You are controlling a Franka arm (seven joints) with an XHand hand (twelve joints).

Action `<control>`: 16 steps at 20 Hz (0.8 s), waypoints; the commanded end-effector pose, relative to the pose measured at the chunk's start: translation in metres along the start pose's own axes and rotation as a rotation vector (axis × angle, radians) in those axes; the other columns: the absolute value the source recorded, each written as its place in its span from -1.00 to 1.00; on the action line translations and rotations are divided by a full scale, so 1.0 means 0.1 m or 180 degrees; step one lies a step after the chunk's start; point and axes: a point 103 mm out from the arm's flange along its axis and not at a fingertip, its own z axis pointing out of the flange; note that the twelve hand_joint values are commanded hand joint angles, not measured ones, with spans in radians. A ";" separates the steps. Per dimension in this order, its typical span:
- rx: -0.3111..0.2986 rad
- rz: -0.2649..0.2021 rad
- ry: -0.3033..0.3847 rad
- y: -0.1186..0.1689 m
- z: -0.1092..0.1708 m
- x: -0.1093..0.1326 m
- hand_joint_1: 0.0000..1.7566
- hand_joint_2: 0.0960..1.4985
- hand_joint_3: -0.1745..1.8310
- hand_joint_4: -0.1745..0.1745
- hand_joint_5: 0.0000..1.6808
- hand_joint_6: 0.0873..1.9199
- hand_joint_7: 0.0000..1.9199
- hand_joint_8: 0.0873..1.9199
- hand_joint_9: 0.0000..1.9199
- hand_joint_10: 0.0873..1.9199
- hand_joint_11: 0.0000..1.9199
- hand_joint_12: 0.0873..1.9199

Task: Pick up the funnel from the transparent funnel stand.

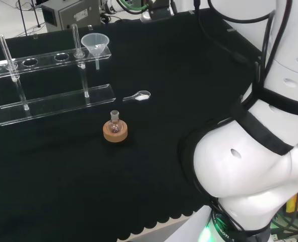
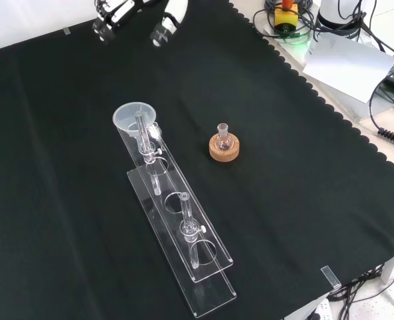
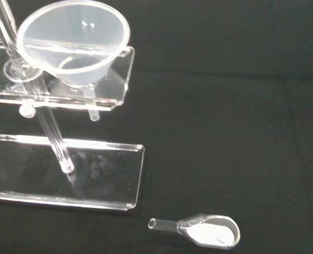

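Observation:
A clear plastic funnel point(image 1: 95, 44) sits in the end hole of the transparent funnel stand point(image 1: 53, 103), its stem hanging down through the top plate. In the front view the funnel point(image 2: 134, 117) is at the stand's point(image 2: 183, 230) far end, and the hand point(image 2: 168, 20) hovers well beyond it at the top edge, fingers spread and holding nothing. The wrist view looks down on the funnel point(image 3: 74, 45) and the stand's base plate point(image 3: 92, 177) from a distance.
A small round flask on a cork ring point(image 1: 115, 130) stands in front of the stand, also seen as the flask point(image 2: 224, 143). A small glass scoop with white powder point(image 1: 137, 96) lies near the stand's end. The arm's white links point(image 1: 259, 151) rise at the right.

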 end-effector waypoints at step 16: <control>0.0775 -0.0110 -0.0615 0.76 0.38 0.70 -0.11 -0.19 -0.29 -0.53 -0.69 -1.00 -0.95 -0.30 -0.66 -0.27 -0.76 0.46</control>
